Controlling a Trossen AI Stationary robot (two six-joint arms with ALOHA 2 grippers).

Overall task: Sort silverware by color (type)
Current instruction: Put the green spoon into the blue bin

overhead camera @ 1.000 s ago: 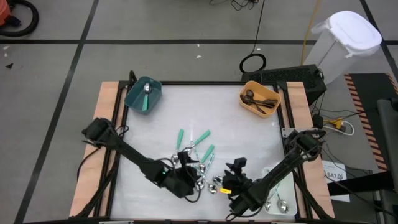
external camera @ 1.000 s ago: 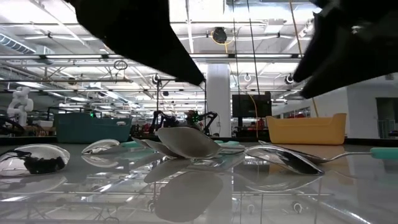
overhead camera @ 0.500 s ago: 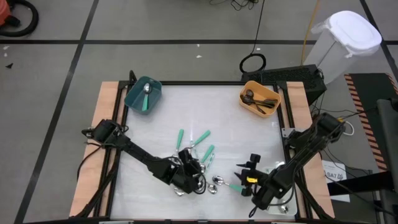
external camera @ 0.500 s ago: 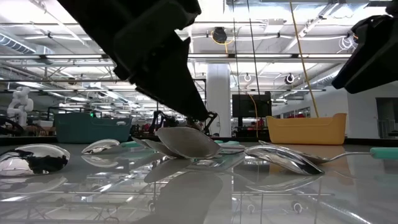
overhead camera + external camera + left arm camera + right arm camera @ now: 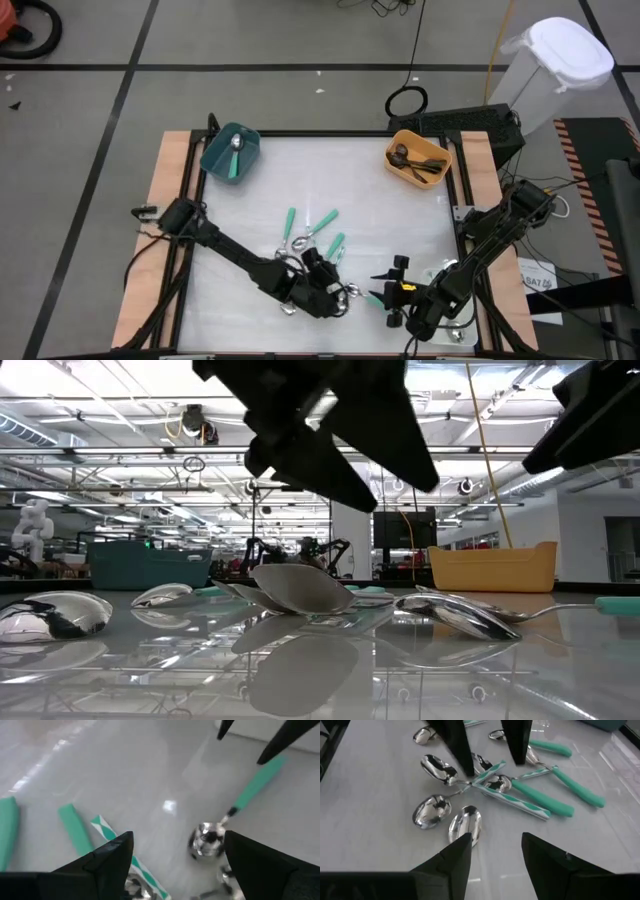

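The silverware lies in a loose heap [image 5: 312,258] at the table's near middle: shiny silver spoons [image 5: 433,812] and teal-handled pieces [image 5: 536,797], all flat on the table. My left gripper [image 5: 333,290] hovers open over the heap's right end. Its fingers stand on either side of a teal-handled spoon [image 5: 209,840] without touching it. My right gripper [image 5: 393,293] is open just right of that spoon, facing the heap [image 5: 465,824], with nothing between its fingers. In the low view the spoon bowls [image 5: 300,588] rest on the glossy top.
A teal bin [image 5: 230,152] holding one spoon sits at the far left. An orange bin [image 5: 418,160] with dark utensils sits at the far right. A white bin [image 5: 452,330] with silver spoons is at the near right edge, under my right arm. The table's far middle and left are bare.
My left gripper has moved toward the table's right edge, across the heap and closer to my right gripper. My right gripper has shifted a little to the right and toward the near edge. The silverware has not visibly moved.
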